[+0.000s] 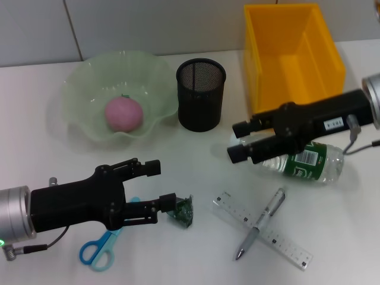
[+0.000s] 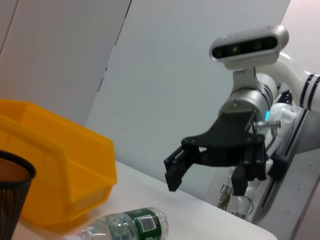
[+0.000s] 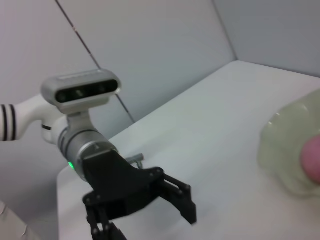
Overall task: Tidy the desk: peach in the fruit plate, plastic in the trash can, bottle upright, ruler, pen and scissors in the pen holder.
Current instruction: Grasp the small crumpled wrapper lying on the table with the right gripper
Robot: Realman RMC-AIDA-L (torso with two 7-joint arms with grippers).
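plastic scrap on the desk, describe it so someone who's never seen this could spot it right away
Start at the pale green fruit plate at the desk's far left and come toward the near edge. The plastic scrap lies just off the tip of the left claw, with blue scissors to its left and a clear ruler to its right. It alone is small, crumpled and dark green.

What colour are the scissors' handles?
Blue, on the scissors; clearest in the head view.

Robot lab, bare white table (image 1: 178,178), plain grey walls (image 2: 175,75)
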